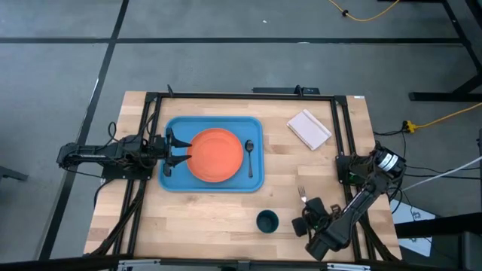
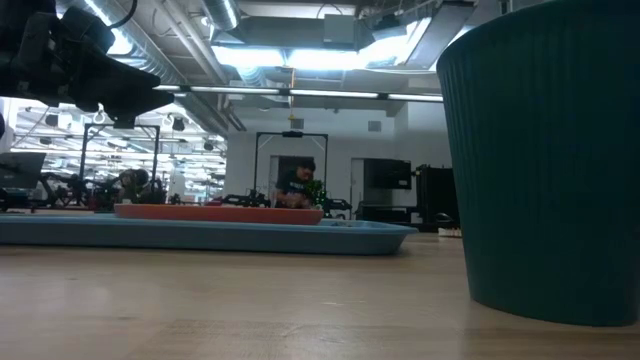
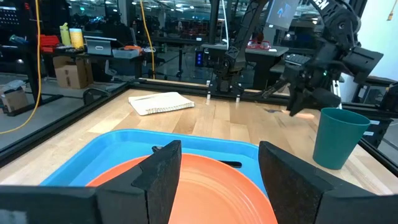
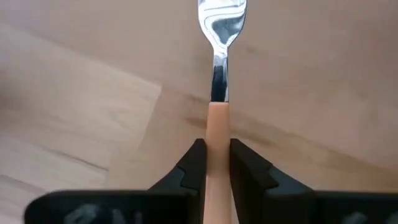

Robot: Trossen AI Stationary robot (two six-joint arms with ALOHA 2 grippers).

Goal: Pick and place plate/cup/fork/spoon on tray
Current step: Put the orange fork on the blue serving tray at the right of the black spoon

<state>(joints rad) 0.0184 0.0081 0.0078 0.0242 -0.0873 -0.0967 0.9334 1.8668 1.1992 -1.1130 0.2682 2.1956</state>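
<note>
- My right gripper is pinching the fork by its smooth orange handle, jaws pressed against both sides, low over the counter near its front right corner; the polished silver tines are pointing away from the wrist.
- The fork is the item I am working on now, and I judge it is gripped but not yet carried to the tray.
- The cup is sitting upright on bare wood just beside my right gripper, well apart from the tray, so it is still waiting; it is dark teal, round, with faint vertical ribbing and a slight taper.
- The counter is pale, banded butcher-block wood with a matte grain.
- Farther off, the plate is already lying inside the tray: flat, round, orange plastic with a low rim.
- The spoon is lying in the tray too, just beside the plate's right edge; it is thin, dark and oval-bowled.
- The tray is light-blue plastic, rectangular, with rounded corners and a raised lip.
- My left gripper is hovering at the tray's left end with jaws spread, holding nothing, over the plate's edge.
- By my count, two are done and two are left.
</note>
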